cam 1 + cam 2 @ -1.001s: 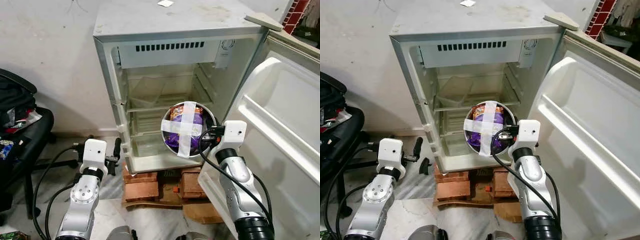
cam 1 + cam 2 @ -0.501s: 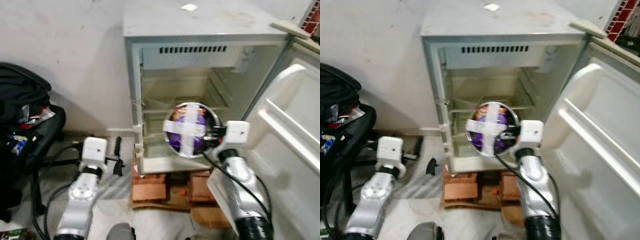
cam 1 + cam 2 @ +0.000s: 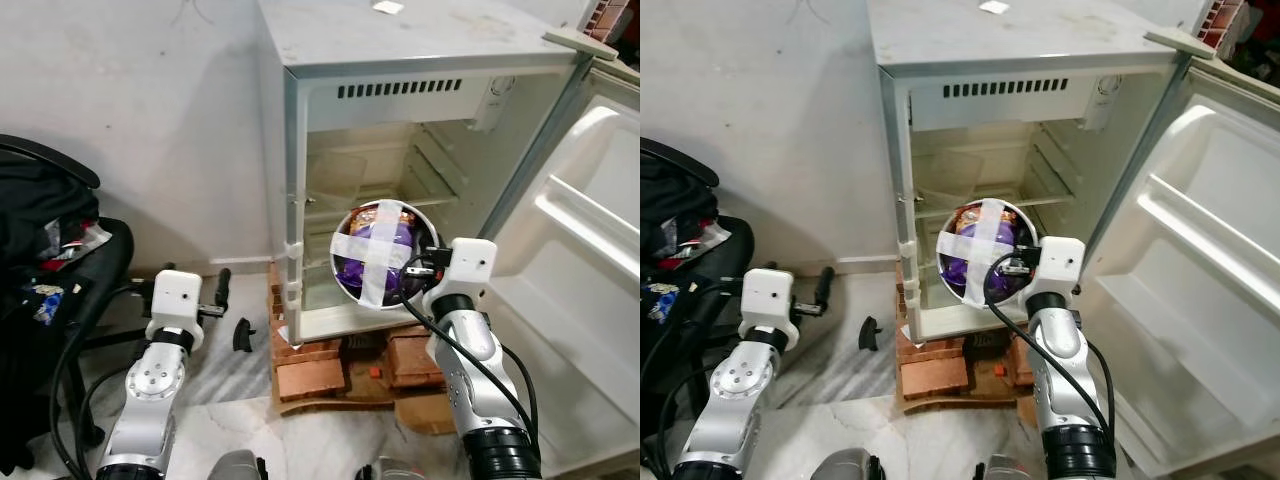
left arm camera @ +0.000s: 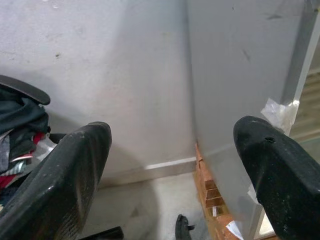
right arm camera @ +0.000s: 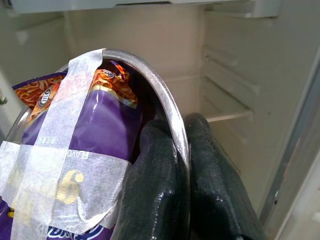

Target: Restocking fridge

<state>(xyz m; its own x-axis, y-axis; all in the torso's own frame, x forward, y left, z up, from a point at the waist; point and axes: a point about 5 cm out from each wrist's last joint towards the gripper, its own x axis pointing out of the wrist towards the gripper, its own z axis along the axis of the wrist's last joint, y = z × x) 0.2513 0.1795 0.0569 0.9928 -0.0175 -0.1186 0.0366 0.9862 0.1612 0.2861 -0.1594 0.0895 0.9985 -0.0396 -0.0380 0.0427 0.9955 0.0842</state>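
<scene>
A steel bowl point(image 3: 385, 252) is held up in front of the open fridge point(image 3: 420, 160), level with its lower shelf and just outside the cabinet. Inside the bowl sits a purple snack packet point(image 5: 87, 145) with an orange patterned top edge, strapped in by two strips of white tape point(image 3: 378, 250) crossed over the mouth. Yellow print shows through the tape on the packet, something like a "9", but the rest is too covered to read. The right gripper point(image 5: 182, 165) pinches the bowl's rim, one black finger inside against the packet and one outside. The left gripper point(image 4: 170, 165) hangs low beside the fridge's grey side wall with its fingers spread wide apart and nothing between them. The fridge's shelves look bare and its door point(image 3: 580, 250) stands swung wide to the right. The cabinet rests on stacked red bricks point(image 3: 315, 365) over a pale marble floor point(image 3: 220, 400). A black chair point(image 3: 60, 290) piled with clothes stands against the whitewashed wall point(image 3: 150, 120).
</scene>
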